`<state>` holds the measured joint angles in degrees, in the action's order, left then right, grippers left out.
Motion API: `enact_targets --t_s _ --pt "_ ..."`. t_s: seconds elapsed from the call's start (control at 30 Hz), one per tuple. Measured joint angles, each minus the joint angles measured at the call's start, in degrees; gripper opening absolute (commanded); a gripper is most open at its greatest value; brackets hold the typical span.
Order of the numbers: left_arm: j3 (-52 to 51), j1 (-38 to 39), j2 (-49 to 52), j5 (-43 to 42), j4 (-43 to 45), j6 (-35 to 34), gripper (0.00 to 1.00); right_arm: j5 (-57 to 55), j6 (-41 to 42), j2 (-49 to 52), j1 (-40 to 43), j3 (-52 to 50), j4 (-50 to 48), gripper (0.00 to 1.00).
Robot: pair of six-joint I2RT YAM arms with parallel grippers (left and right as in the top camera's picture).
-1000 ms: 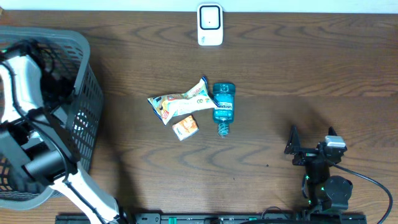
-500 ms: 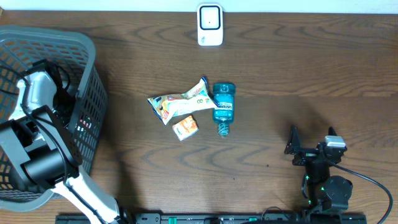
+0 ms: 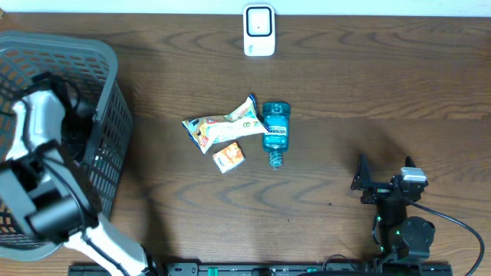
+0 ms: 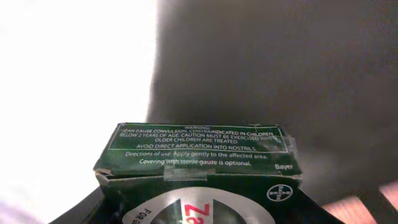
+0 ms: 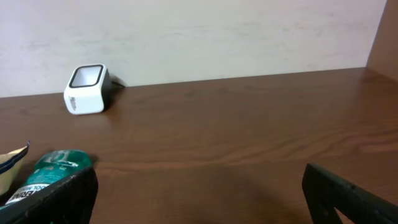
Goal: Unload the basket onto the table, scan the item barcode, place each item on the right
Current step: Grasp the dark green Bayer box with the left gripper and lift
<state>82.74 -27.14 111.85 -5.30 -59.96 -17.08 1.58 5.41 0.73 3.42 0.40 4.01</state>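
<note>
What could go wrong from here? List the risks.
The green box has a taped, dented flap, so a hold there may slip or crush it. The left arm reaches inside the basket; lifting out could snag its wall. Its visible face shows only text, no barcode, so the scanner may miss it.

- Dark green box (image 4: 199, 155), white small print, red lettering on a white oval.
- Grey lattice basket (image 3: 107, 107).
- White scanner (image 3: 259, 31), dark window.
- Teal bottle (image 3: 276, 129).
- White, yellow and orange snack bag (image 3: 222, 129).
- Orange packet (image 3: 229, 156).
- Dark brown wood-grain table (image 3: 383, 92).
</note>
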Motion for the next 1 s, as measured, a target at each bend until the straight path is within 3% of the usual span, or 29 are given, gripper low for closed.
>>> enact_targets --t_s 0.33,0.6,0.8,1.0 --pt "0.31 -6.03 -22.51 0.68 0.87 -3.74 0.44 -0.02 0.0 0.0 0.0 0.0 0.0 0.99" --pt "0.44 -5.27 -42.6 -8.17 11.34 -11.8 0.44 0.0 0.0 0.0 0.0 0.0 0.02 0.99" --pt "0.81 6.62 -53.16 -14.12 16.57 -17.77 0.44 -0.02 0.0 0.0 0.0 0.0 0.02 0.99" --pt "0.81 28.96 -49.22 -12.63 17.86 -19.21 0.44 0.0 0.0 0.0 0.0 0.0 0.0 0.99"
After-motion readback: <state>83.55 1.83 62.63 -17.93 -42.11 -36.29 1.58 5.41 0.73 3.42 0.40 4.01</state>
